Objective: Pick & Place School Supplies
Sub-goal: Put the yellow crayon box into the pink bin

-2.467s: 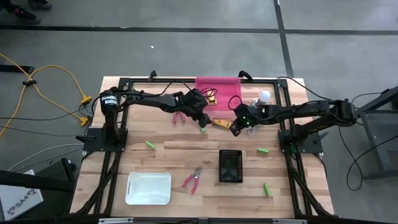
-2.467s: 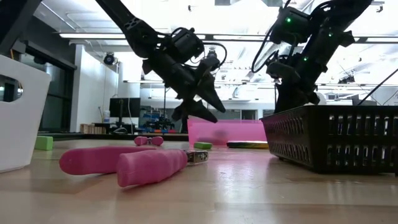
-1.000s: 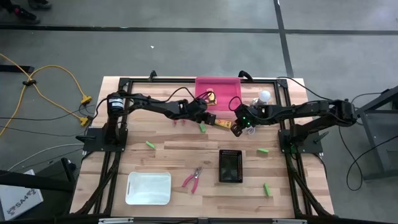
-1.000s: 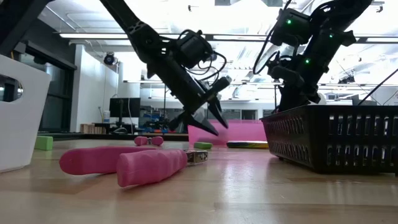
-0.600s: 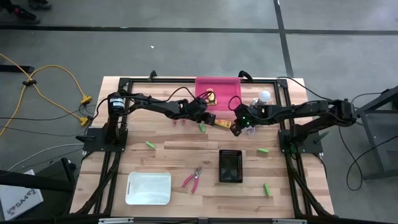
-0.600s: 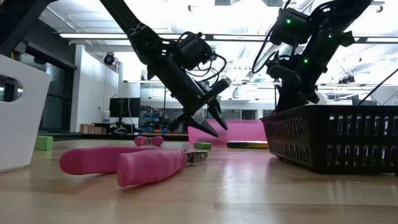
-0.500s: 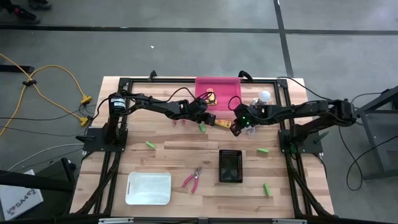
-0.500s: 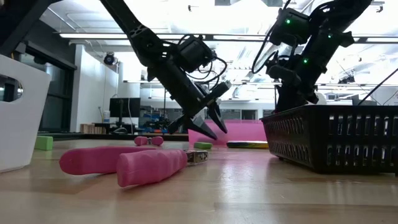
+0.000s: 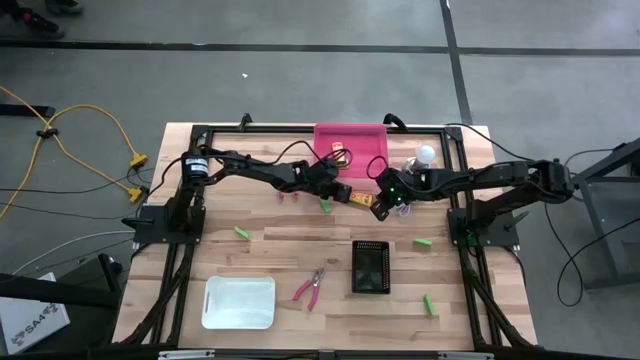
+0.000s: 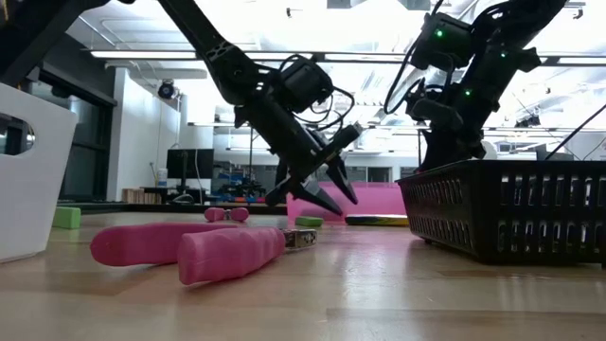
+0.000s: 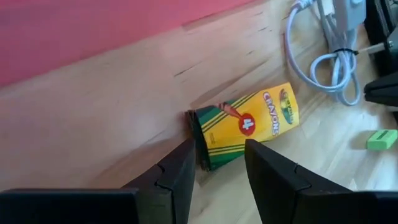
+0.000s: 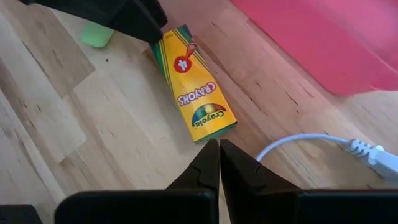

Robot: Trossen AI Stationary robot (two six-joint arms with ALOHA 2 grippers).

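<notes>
Flanking glossy crayon box (image 11: 247, 127): dark fingers (image 11: 176, 175)

crayon box (image 11: 247, 126) hemmed by pink bin (image 9: 350, 142), white cable (image 11: 323, 53), right gripper (image 9: 379, 208), bare wood nearer the left gripper (image 11: 214, 171)

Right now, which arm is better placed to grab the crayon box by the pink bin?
Probably the left. The left gripper is open, straddling one end of the crayon box. The right gripper is shut, just off the other end.

Wood table (image 9: 270, 255), pink bin (image 9: 351, 140), white bin (image 9: 239, 302), blk mesh basket (image 9: 370, 267), white bulb w/ cable (image 9: 425, 153)
</notes>
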